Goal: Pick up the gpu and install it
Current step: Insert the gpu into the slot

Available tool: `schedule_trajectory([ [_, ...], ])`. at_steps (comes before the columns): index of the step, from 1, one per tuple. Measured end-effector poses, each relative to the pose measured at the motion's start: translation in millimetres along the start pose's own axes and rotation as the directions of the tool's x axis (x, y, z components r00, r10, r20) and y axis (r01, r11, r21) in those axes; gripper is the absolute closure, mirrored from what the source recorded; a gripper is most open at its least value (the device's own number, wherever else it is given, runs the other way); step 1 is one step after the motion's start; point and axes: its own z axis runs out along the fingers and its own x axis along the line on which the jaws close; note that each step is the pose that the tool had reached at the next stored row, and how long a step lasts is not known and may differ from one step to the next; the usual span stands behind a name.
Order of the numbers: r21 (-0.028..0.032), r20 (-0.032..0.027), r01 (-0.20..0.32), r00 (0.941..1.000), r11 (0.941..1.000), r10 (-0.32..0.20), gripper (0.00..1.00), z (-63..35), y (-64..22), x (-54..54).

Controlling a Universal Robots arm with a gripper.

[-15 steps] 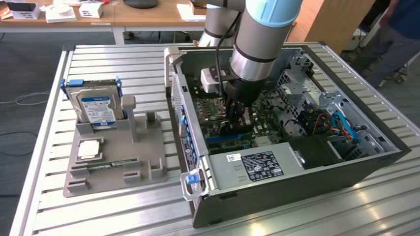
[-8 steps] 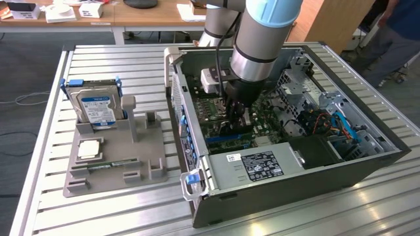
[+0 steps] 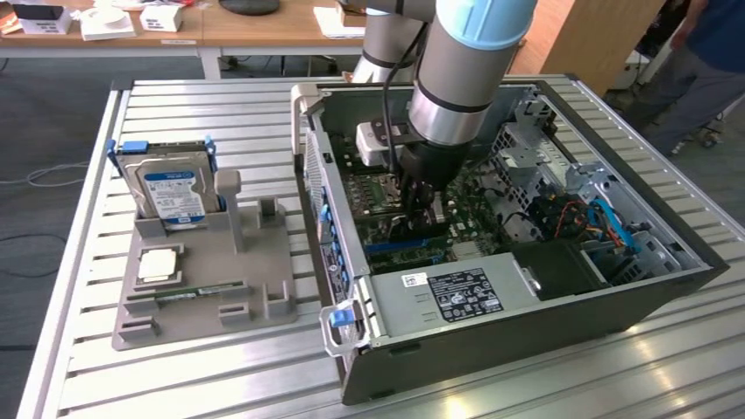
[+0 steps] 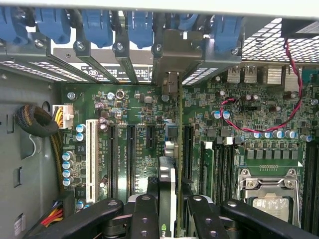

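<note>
**Ana:** Where does the gpu (image 4: 168, 179) sit?

**Ben:** Inside the open computer case (image 3: 652, 292), which lies on the slatted worktop (image 3: 209, 375). The card stands on edge, clamped between the black fingers (image 4: 144, 219). From the wrist it shows as a thin line over the motherboard (image 4: 239, 99). Its metal end points toward the rear slot covers (image 4: 124, 67) under the blue latches (image 4: 97, 22).

**Ana:** Is it seated?

**Ben:** That cannot be told, because the card's own body hides its lower edge. It lies close beside one of the black expansion slots (image 4: 187, 149).

**Ana:** So what could go wrong?

**Ben:** Mostly alignment. If the card is slightly off the slot line, a downward push would likely land the connector on the board beside the slot. That could crush the small parts packed there. The grip looks narrow for such a long card, so any resistance at one end might pivot it between the fingers and wedge it crooked.

**Ana:** And the bracket?

**Ben:** The metal end has to pass the rear frame cleanly. If it catches on a neighbouring cover, the far end probably rides high while the near end goes down.

**Ana:** Is the red-and-black wire (image 4: 259, 130) a risk?

**Ben:** It loops well apart from the card, so the risk looks low. The case wall (image 3: 312, 166) close to the arm (image 3: 460, 70) seems the more likely snag.
</note>
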Motion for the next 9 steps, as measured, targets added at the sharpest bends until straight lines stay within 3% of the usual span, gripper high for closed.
schedule_trajectory([
  [9,0.0001,-0.0001,-0.003,1.0,1.0,0.003,0.73,0.3,0.0,0.6],
])
